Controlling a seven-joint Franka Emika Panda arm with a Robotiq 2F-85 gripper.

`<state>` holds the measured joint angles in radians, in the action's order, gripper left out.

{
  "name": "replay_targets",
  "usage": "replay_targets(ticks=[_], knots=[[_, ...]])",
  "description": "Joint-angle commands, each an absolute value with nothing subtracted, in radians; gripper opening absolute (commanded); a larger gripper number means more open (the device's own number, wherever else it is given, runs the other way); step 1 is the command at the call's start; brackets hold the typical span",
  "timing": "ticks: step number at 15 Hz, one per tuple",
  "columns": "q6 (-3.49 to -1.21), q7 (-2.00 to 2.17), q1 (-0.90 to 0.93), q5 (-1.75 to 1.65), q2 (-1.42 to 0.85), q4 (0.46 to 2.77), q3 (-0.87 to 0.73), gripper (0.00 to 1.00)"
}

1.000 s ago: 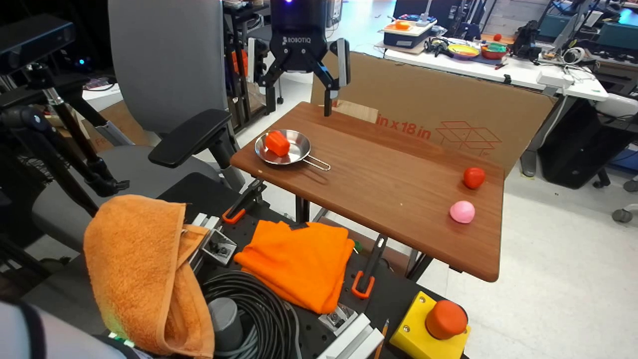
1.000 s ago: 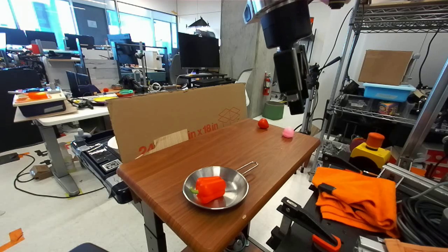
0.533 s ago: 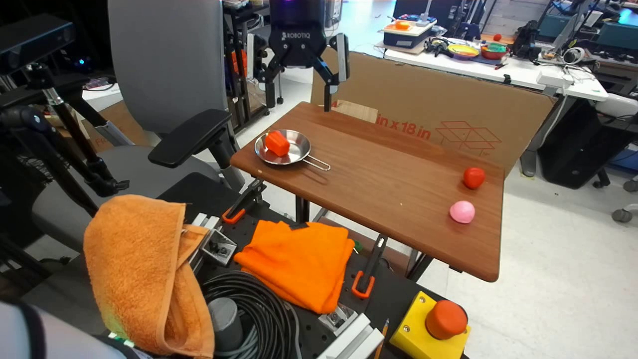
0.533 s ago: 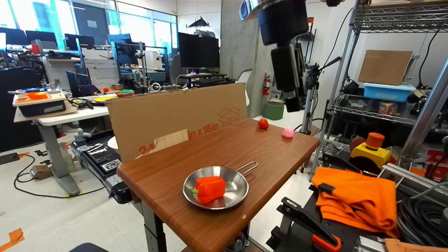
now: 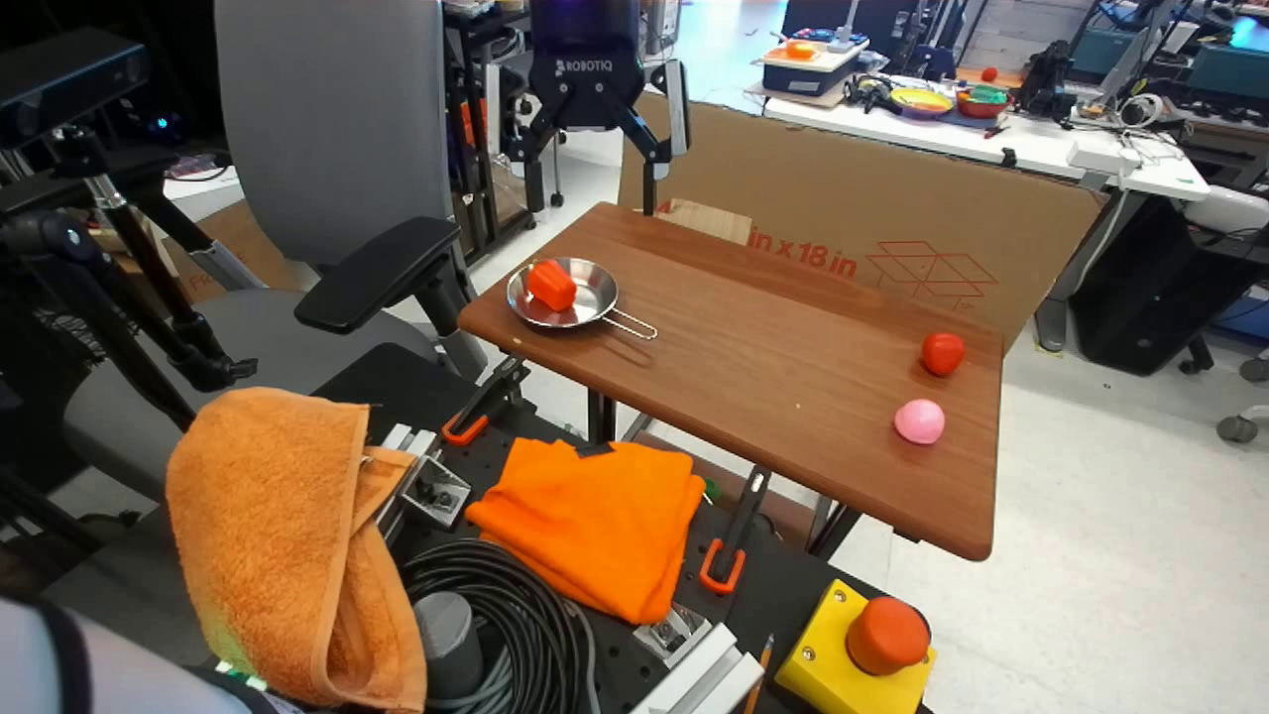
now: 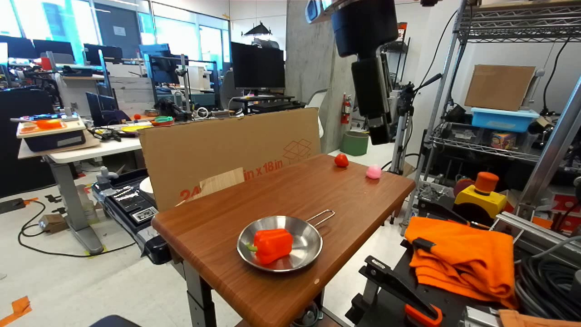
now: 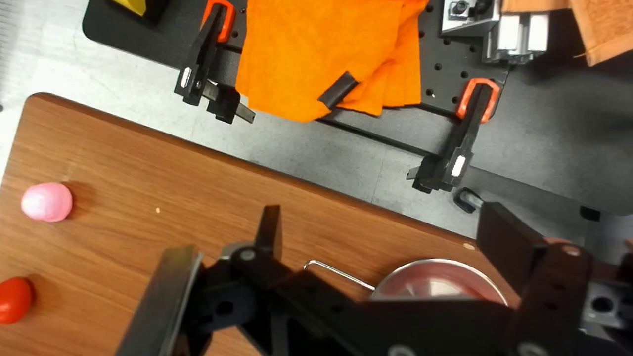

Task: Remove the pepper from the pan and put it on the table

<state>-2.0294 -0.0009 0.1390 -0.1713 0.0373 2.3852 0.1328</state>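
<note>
Claw (image 5: 592,201) shifted slightly, spread wide; pepper (image 6: 274,245) lies in pan (image 6: 305,247) on table (image 5: 783,387).

Black-and-grey gripper (image 5: 592,201). Below it: red-orange, green-stemmed pepper (image 6: 273,245); silver pan (image 6: 305,247); brown wood-grain table (image 6: 313,195). Well apart from it: pink ball (image 6: 373,171), orange cloth (image 5: 595,535).

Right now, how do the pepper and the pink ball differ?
The pepper is red-orange; the ball is pink. The pepper is blocky with a green stem; the ball is rounded. The pepper lies in the pan; the ball sits on the table. Neither is in the end effector.
</note>
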Motion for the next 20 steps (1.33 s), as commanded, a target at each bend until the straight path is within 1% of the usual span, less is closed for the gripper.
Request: replay_targets(ticks=[1, 9, 15, 20], knots=[[-2.011, -0.007, 0.141, -0.193, 0.025, 2.369, 0.139, 1.0], [-2.065, -0.116, 0.139, -0.168, 0.044, 2.393, 0.135, 1.0], [-2.252, -0.326, 0.143, -0.252, 0.094, 2.469, 0.136, 1.0], [-2.327, -0.452, 0.145, -0.251, 0.095, 2.499, 0.132, 1.0]])
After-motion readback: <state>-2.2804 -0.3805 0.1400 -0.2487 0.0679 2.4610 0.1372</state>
